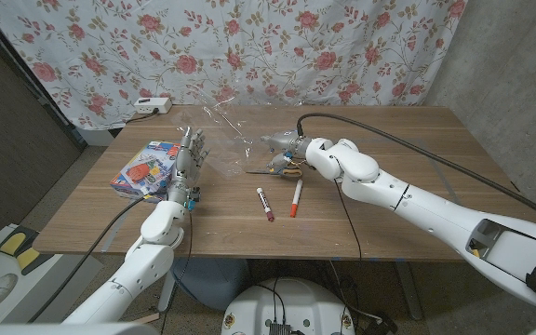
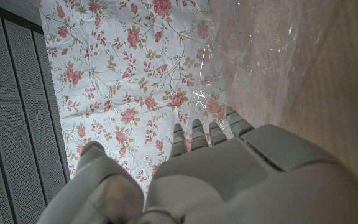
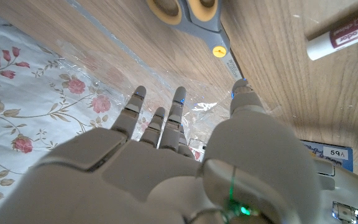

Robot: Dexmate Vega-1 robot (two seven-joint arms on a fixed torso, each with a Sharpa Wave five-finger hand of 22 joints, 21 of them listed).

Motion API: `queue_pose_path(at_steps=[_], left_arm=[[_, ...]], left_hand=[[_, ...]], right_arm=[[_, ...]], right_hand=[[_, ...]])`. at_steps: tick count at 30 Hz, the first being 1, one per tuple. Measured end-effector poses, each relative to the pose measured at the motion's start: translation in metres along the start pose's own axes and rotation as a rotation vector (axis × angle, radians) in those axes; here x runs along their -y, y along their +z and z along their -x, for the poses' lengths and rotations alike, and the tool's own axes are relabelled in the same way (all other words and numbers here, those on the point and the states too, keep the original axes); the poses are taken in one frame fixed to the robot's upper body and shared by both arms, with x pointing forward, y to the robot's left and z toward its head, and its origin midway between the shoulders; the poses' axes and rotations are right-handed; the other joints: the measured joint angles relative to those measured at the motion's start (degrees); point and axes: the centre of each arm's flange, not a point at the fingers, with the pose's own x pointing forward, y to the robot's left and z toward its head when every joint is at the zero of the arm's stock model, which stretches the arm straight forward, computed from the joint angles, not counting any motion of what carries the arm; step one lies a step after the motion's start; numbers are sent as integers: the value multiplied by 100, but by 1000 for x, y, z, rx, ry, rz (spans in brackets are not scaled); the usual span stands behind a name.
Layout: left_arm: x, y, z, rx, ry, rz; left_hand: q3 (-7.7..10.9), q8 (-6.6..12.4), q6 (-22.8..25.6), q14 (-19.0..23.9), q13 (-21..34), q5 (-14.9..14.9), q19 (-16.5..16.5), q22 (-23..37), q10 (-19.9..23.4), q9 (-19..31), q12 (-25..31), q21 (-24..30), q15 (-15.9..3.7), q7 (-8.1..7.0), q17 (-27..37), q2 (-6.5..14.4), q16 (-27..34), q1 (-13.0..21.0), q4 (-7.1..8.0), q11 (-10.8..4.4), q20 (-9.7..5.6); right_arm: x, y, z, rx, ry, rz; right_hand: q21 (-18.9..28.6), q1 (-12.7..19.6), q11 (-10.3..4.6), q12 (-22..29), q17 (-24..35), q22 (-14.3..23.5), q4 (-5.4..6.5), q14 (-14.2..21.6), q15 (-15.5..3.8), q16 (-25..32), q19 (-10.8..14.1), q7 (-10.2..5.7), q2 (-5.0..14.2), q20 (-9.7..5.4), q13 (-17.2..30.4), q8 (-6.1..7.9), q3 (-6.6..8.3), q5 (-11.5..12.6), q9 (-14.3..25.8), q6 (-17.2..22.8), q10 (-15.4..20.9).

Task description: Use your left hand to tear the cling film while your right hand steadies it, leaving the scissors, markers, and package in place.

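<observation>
Fingers (image 3: 166, 118) spread, right hand (image 1: 291, 149) on cling film (image 1: 226, 126); left fingers (image 1: 190, 149) straight; scissors (image 1: 282, 169) beside.

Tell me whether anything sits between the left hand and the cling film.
Nothing visible does. The left hand is raised at the edge of the cling film, which stretches across to the right hand. The scissors, both markers and the package lie off that line.

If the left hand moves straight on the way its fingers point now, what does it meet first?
Most likely the cling film: the left hand points toward the table's far edge, and the clear sheet lies just past its fingers. Whether they already touch it is unclear.
</observation>
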Motion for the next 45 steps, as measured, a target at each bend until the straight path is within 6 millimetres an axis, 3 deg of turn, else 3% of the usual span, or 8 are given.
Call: queue_pose_path(at_steps=[11,26,30,45], left_arm=[[0,-2,4,-4,2,3],[0,-1,6,0,5,6],[0,-2,6,0,6,7],[1,-2,6,-1,6,10]], left_hand=[[0,0,0,0,0,0,0,0,-1,0,0,0,0,0,0,0,0,0,0,0,0],[-24,0,0,-1,0,0,0,0,-1,0,0,0,0,0,0,0,0,0,-24,0,0],[-24,1,0,-1,0,0,0,0,-1,0,0,0,0,0,0,0,0,0,-24,0,0],[-24,1,1,-1,0,0,0,0,10,0,0,0,0,0,0,0,0,0,-24,11,0]], right_arm=[[-4,2,-3,-1,3,9],[-9,1,-9,-4,17,9],[-11,1,-10,-3,21,8],[-17,3,-13,-1,38,8]], right_hand=[[-18,-45,30,-32,-21,0,16,32,29,22,-36,7,-45,36,-45,-19,-16,-1,0,-163,30],[-40,-52,-60,-112,17,0,47,-60,180,-5,-157,-40,-37,156,17,-64,1,9,0,-417,-104],[-40,-70,-153,-58,42,1,71,-35,205,-5,-156,-42,-19,156,70,-63,25,22,1,-476,-10],[-40,-90,-193,21,70,1,53,-27,212,-5,-259,-49,4,259,230,-63,41,87,1,-530,-33]])
